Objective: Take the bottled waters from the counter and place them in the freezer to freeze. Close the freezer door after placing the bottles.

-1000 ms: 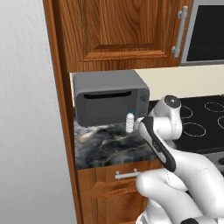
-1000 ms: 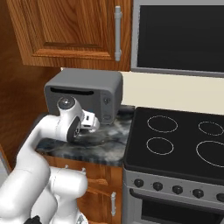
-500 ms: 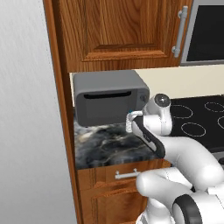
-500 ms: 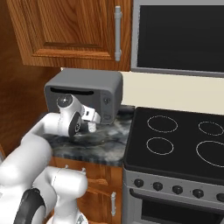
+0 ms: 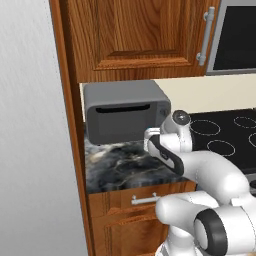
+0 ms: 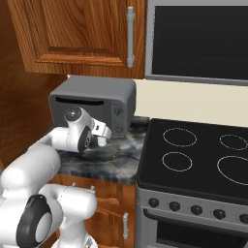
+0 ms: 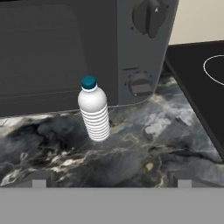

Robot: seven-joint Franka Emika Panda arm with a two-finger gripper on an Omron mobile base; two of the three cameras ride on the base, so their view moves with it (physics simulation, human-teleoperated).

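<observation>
I'm reaching for the first bottle — upright on the counter, just before the microwave. My pincer is spread wide, empty — next I advance and straddle it.

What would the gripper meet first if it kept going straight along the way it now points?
Most likely the whitish ribbed bottle standing upright on the marble counter, just left of centre in the hand view. Slightly to its side, the open gripper would reach the grey microwave behind it; depth is uncertain.
</observation>
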